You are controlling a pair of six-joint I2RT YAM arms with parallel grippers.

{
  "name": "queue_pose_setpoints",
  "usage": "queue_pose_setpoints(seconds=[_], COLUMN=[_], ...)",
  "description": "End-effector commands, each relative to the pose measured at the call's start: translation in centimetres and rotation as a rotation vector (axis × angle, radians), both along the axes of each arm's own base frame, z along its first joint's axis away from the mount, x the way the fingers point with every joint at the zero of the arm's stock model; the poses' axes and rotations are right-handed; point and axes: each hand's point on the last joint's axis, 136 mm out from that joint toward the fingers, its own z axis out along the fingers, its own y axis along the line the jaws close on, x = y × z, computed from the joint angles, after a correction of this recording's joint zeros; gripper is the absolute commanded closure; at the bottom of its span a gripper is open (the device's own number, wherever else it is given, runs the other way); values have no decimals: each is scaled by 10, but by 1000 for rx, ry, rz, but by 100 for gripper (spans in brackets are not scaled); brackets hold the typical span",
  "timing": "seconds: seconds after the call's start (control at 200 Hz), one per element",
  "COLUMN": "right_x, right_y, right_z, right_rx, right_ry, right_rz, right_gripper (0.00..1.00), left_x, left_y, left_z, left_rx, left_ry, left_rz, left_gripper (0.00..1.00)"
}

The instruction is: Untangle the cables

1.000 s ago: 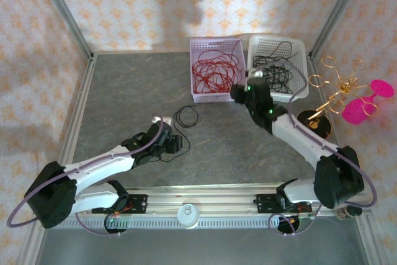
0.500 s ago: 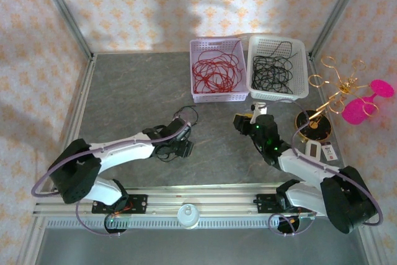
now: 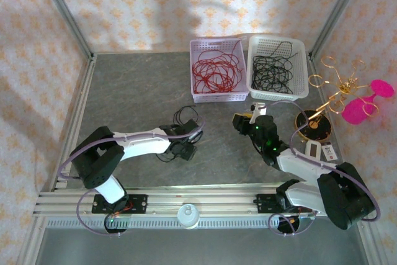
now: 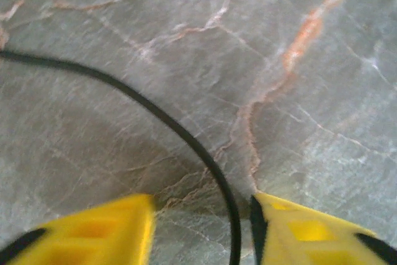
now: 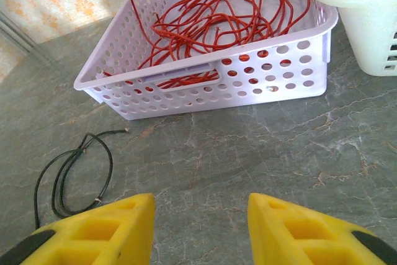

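A lab test booth. Wallpapered panels (image 3: 142,10) in aluminium posts (image 3: 64,12) enclose a stone-look table (image 3: 136,85); a mounting rail (image 3: 211,198) spans its near edge.

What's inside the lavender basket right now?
Loose coils of red cables lie in the lavender basket; nothing else shows among them. The coils and the near wall hide part of its floor.

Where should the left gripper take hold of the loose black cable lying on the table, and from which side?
Take the single curved strand of the black cable, clear of its bunched loops, from straight above. It lies flat on the table, and the left gripper stands open astride that strand, so closing there should probably pinch it.
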Motion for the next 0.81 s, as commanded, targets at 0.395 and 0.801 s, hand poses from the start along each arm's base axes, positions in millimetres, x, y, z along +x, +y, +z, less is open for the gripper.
queue_pose_setpoints(seconds=[0.395, 0.801], right_x=[-7, -79], right_y=[18, 96], right_z=[18, 69], right_rx=[75, 0], right_ry=[-76, -438], right_rz=[99, 633], right_gripper=[52, 47], left_x=[-1, -9], left_y=[-9, -24], left_z=[100, 210], left_rx=[-111, -267], left_ry=[-182, -281], left_rz=[-66, -201], left_gripper=[100, 100])
